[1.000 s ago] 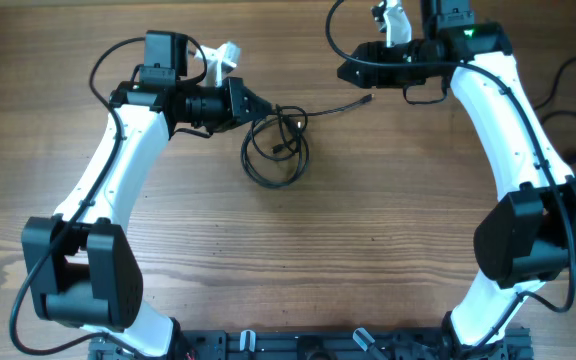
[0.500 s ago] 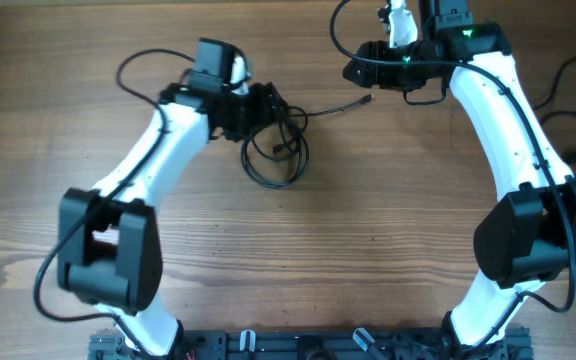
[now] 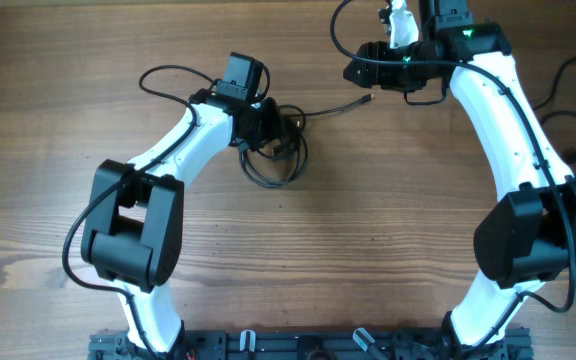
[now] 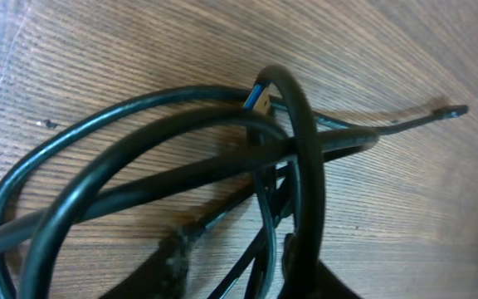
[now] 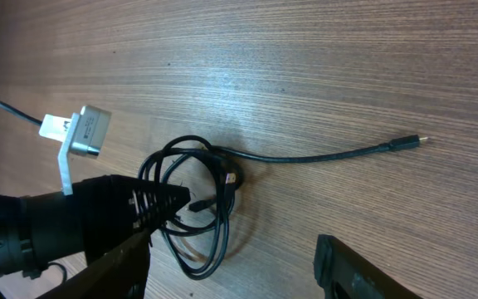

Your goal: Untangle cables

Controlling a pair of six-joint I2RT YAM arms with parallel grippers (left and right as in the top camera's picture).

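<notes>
Up near the top middle of the overhead view, thin black cables (image 3: 276, 160) lie as a loose coil of overlapping loops on the brown wood-grain table (image 3: 368, 230). One strand leaves the coil toward the upper right and ends in a small plug tip (image 3: 369, 98), which rests on bare wood well apart from the loops.

From where I stand, the left gripper (image 3: 273, 128) reaches in from the left and sits right on the coil's upper edge, so its black wrist hides that part of the loops from above. In its own wrist view, a thick loop arches close to the lens and crosses over the other strands. Several strands run down between the two dark, blurred fingers (image 4: 171, 262) at the bottom of the frame. The jaws stand narrow, but I cannot tell whether they actually pinch a strand.

The right gripper (image 3: 356, 72) hangs at the top of the frame, just above the plug tip and touching nothing. In its wrist view the jaws are spread wide, with the coil lying beyond them. That same view shows a small white-and-silver block (image 5: 80, 131) mounted on the left wrist, to the upper left of the coil.

Loose black wires (image 3: 568, 112) trail on the wood at the right edge of the overhead view. A dark rail (image 3: 308, 345) runs along the bottom edge.
</notes>
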